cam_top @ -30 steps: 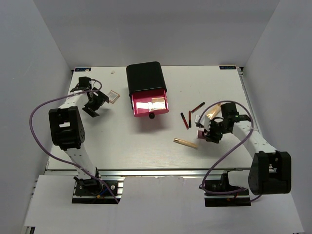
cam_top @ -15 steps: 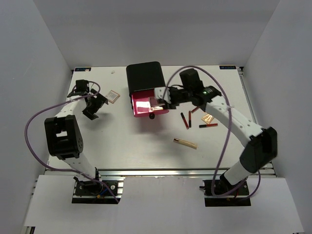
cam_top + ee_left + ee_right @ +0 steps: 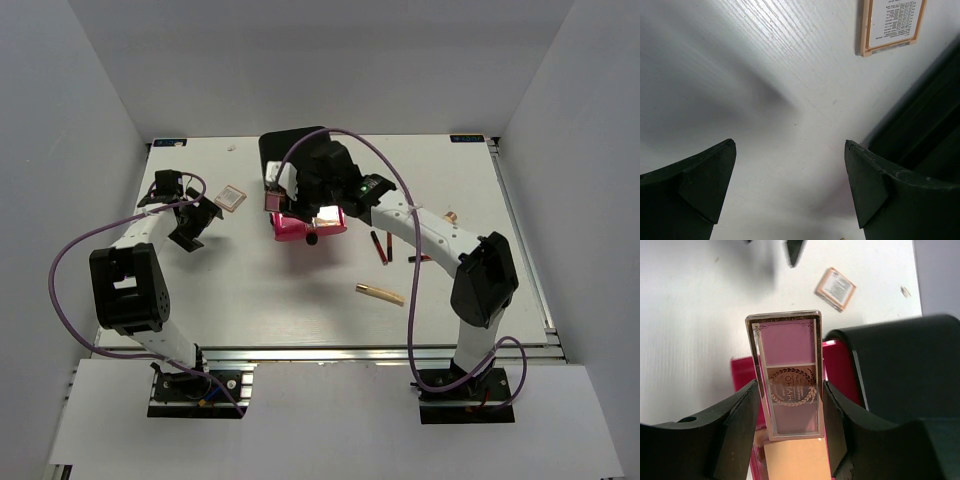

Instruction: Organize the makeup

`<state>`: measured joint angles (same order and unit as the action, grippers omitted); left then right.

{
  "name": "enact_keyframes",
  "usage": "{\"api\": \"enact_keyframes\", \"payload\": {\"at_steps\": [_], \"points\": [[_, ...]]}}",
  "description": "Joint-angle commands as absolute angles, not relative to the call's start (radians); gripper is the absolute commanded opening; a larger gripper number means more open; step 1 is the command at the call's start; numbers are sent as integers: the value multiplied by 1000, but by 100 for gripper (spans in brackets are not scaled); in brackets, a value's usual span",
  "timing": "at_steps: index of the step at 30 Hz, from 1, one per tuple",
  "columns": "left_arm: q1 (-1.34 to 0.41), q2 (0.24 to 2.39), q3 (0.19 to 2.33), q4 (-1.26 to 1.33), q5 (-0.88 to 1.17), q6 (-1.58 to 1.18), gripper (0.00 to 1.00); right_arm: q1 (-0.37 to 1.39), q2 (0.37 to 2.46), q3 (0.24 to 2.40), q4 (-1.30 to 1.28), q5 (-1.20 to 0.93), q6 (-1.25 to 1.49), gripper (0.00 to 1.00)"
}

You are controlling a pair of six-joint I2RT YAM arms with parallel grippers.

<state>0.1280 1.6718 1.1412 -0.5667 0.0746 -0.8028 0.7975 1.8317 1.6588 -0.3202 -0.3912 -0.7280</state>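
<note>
Over the left front corner of the black box (image 3: pixel 295 150), the right gripper (image 3: pixel 275 196) holds the pink palette (image 3: pixel 272 197) clamped upright between its two fingers; in the wrist view the palette (image 3: pixel 789 374) fills the gap between the pads. Below it the box's pink drawer (image 3: pixel 292 229) stands pulled out toward the arms, and something flat and peach-coloured (image 3: pixel 790 460) lies inside, though glare hides the rest of the contents. To the left of the box a pinkish square compact (image 3: pixel 232 197) lies flat on the table, and just left of that the left gripper (image 3: pixel 195 222) hangs with its jaws spread wide and nothing between them. To the right of the drawer lie two thin dark-red lip sticks (image 3: pixel 382 246), and in front of them the slim gold-beige stick (image 3: pixel 380 293). A second ago the right gripper was low on the table well to the right of the box, beyond the lip sticks; half a second ago it was at the drawer's right side; now it has crossed to the left side. The left arm has barely shifted.
</note>
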Motion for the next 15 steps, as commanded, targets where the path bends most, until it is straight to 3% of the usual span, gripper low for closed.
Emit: {"api": "enact_keyframes", "payload": {"at_steps": [1,8,15], "points": [[133,1615,1138,-551,90,-802,98,784,1835,1753,-199,-247,-435,0],[137,1611,1137,-551,92,-801,98,813,1881,1767,-230,214,-28,0],[137,1617,1141,-551,98,-810,98,836,1836,1697,-278,222,185,0]]}}
